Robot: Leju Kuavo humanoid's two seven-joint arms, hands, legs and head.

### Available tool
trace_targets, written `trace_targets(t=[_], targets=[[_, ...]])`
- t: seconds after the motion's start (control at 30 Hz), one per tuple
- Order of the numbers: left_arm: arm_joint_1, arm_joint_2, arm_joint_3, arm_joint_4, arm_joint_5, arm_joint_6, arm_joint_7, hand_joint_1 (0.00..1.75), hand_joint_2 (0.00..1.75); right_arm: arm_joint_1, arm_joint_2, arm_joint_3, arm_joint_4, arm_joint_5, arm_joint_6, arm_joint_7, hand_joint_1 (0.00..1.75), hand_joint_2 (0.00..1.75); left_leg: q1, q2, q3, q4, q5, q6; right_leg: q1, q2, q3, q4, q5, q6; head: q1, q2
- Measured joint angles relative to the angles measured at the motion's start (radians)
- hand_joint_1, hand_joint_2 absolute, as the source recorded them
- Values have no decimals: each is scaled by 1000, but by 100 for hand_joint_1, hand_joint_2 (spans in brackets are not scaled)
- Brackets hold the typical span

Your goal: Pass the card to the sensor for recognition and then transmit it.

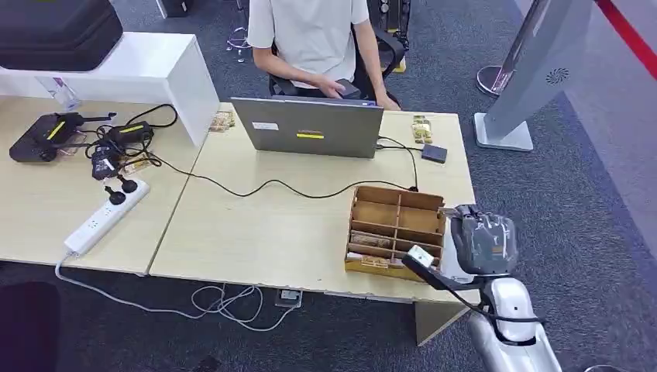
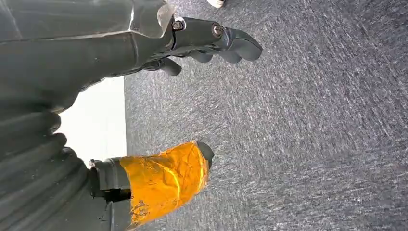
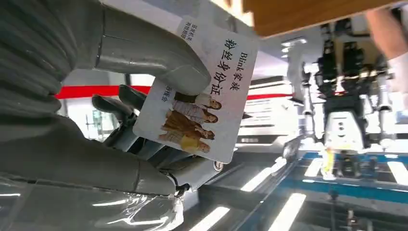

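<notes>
A white card (image 3: 202,96) printed with a picture of people and some text is pinched between the thumb and fingers of my right hand (image 3: 120,125). In the head view that hand (image 1: 483,242) hovers at the table's front right corner, just right of a wooden divided box (image 1: 399,194). A small dark square sensor (image 1: 434,153) lies on the table beyond the box, cabled to the laptop (image 1: 308,128). My left hand (image 2: 86,72) hangs over grey carpet, its fingers apart and holding nothing; orange tape is wrapped around its thumb (image 2: 163,178).
A person (image 1: 314,39) sits behind the laptop on the far side of the table (image 1: 271,225). A black cable crosses the tabletop. On the left table lie a white power strip (image 1: 104,217) and black chargers. A grey stand (image 1: 515,101) is on the floor at right.
</notes>
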Motion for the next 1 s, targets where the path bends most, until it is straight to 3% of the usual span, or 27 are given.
trace_targets(t=[0.3, 0.57, 0.77, 1.0], targets=[[1, 0, 1, 0, 1, 4, 9, 0, 175, 51, -11, -129, -58, 21, 17, -19, 175, 175, 0, 0, 1, 0, -2, 1, 0, 0, 0, 0, 0, 0, 0, 0], [1, 0, 1, 0, 2, 10, 9, 0, 175, 85, -11, -142, -60, 31, 28, -34, 175, 175, 0, 0, 1, 0, -2, 0, 0, 0, 0, 0, -1, 0, 0, 0], [1, 0, 6, 0, 2, 11, 9, 0, 175, 98, -1, -141, -52, 21, 86, -58, 175, 175, 0, 0, 0, 0, -2, 1, 0, 0, 1, 0, -2, 0, 0, 0], [1, 0, 10, 0, 1, 13, 9, 0, 175, 96, 14, -119, -10, 32, 147, -26, 175, 175, 0, 0, 0, 0, -2, 1, 0, 0, 1, 0, -2, 0, 0, 0]])
